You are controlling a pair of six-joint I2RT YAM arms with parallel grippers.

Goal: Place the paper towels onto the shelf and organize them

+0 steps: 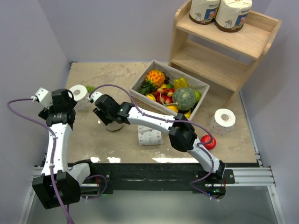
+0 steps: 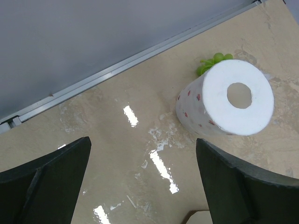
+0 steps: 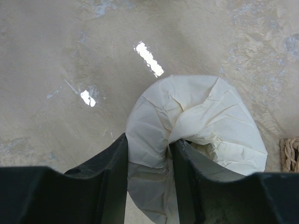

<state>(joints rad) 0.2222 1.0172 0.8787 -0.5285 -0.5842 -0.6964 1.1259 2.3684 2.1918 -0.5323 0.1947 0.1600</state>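
Note:
My right gripper is shut on a cream-wrapped paper towel roll standing on the table. One finger is outside its wall and the other is pushed into the folded top. From above, this roll is mostly hidden under the right gripper. My left gripper hangs open over bare table, with a white dotted roll ahead to its right. Two wrapped rolls stand on the top tier of the wooden shelf. Another white roll lies mid-table, and one stands at the right.
A wicker basket full of fruit sits in front of the shelf. A red fruit lies by the right arm. Green grapes poke out behind the left roll. A grey wall runs close along the table's left side.

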